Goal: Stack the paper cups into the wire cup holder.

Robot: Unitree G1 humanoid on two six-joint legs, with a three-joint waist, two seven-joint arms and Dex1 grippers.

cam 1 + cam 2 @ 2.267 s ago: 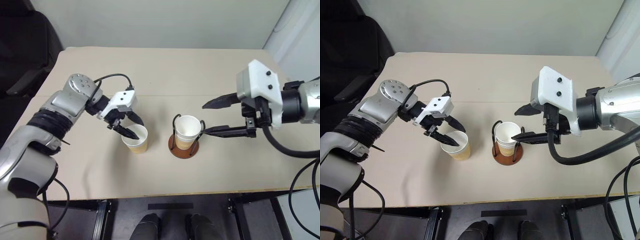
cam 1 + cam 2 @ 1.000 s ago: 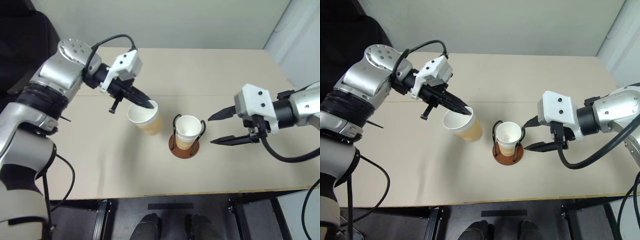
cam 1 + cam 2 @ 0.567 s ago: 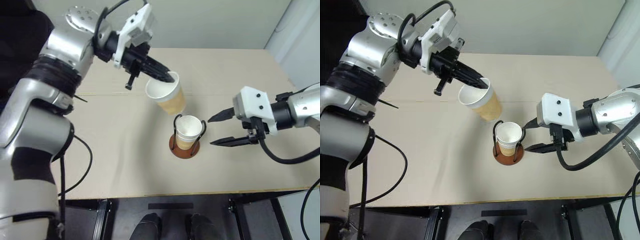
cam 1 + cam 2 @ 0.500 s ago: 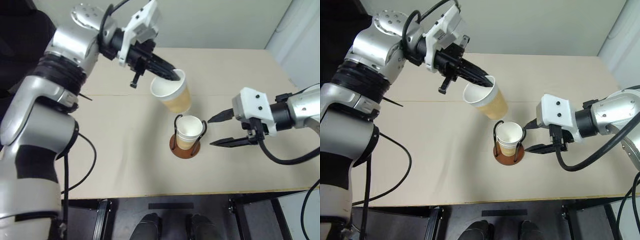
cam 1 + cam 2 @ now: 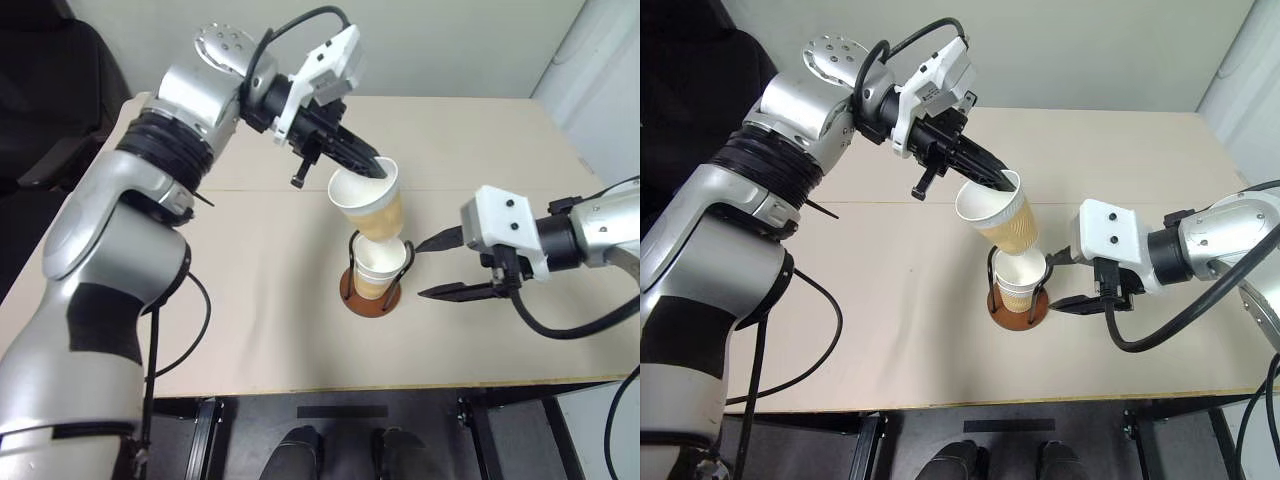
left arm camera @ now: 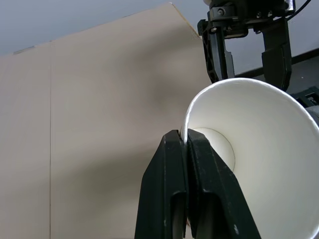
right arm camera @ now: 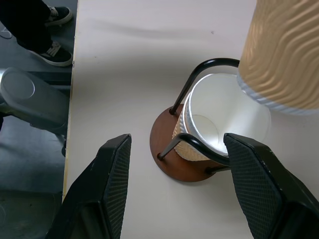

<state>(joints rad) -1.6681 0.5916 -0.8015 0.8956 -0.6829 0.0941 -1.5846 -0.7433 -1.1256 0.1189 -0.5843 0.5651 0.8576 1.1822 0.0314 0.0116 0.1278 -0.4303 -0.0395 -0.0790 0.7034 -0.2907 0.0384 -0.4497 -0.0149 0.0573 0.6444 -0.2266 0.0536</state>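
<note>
Left end effector [image 5: 372, 167] raised, pinched closed; right end effector [image 5: 436, 267] partly open.

beige table [image 5: 250, 300]; wire cup holder [image 5: 368, 292] standing on it

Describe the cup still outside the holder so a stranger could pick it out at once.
Start at the beige table and find the wire cup holder near its middle, with two nested cups seated inside. The paper cup hangs tilted just above it, pinched at its rim by the left gripper, touching no surface.

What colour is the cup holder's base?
Reddish-brown base, clearest in the right wrist view.
</note>
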